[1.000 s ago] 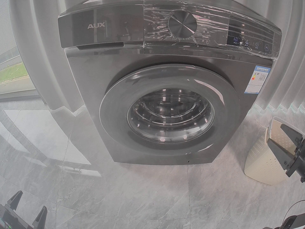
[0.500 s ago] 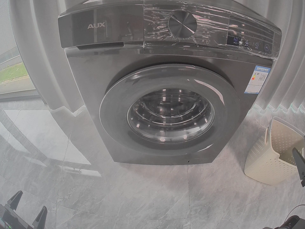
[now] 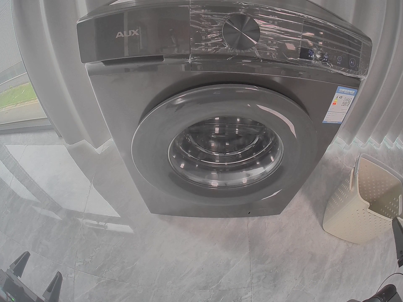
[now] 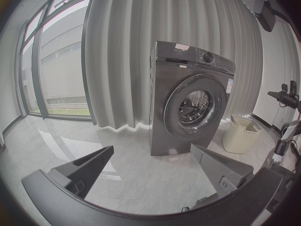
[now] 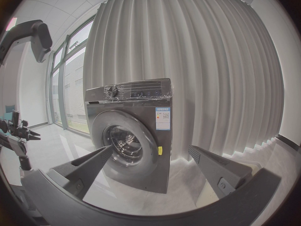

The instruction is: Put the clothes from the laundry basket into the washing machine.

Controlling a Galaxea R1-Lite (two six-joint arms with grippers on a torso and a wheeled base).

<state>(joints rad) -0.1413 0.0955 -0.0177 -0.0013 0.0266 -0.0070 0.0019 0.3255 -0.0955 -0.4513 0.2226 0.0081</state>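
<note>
- White pleated fabric curtain: hangs in deep vertical folds behind everything, down to the floor.
- Glossy grey marble-look tiled floor: thin grout lines, strong reflections.
- Dark grey metal front-loading washing machine: boxy and upright on the floor, with its back to the curtain. Clear plastic film, wrinkled, covers the right part of the control strip.
- Round door: broad smooth grey ring around a domed glass porthole. It sits shut, flush with the front. The ribbed, shiny steel drum shows through the glass.
- Cream perforated plastic laundry basket: rounded-rectangular with a rolled rim. It stands on the floor to the right of the machine, near but apart. The inner wall shows rows of small holes. Cannot tell from these views what lies at its bottom; no garment is distinguishable.
- Left tool: two black wedge-shaped fingers with ridged inner faces, spread wide with nothing between them. It is low at the near left, well apart from the machine.
- Right tool: same build, spread wide, holding nothing. In the head view one finger shows at the right edge, just beside the basket's near corner.
- Round brushed-metal dial: centre of the control strip, under the film.
- Rectangular paper label: upper right of the machine's front.
</note>
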